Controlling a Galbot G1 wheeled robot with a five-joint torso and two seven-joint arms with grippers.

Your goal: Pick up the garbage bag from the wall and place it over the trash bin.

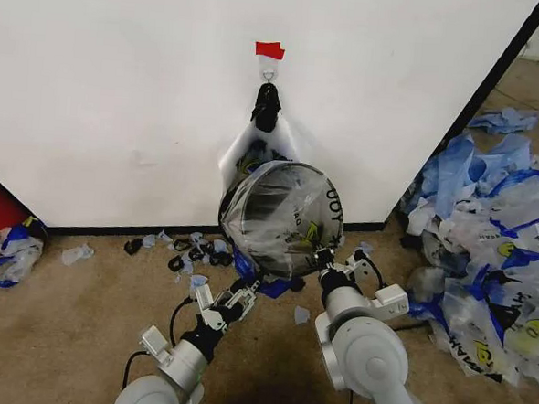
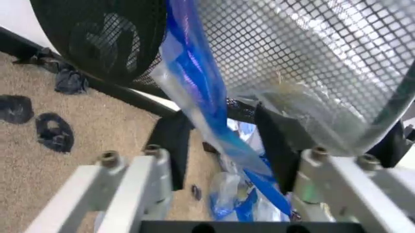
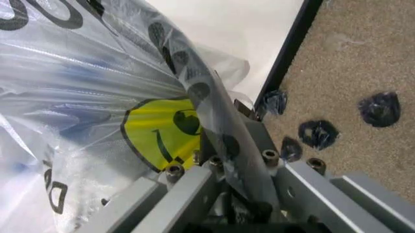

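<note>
garbage bag (image 1: 283,212) stretched over trash bin (image 2: 97,39); left gripper (image 1: 242,296) spread apart around its blue strip, right gripper (image 1: 324,260) clenched on the film.

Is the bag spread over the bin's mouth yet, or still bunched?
Spread: the garbage bag stretches across the trash bin rim, mesh visible through it.

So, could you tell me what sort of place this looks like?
Probably an indoor test area set up for bag-handling trials: a plain white wall panel with a taped hook, brown carpet, and a big heap of used bags on the right.
</note>
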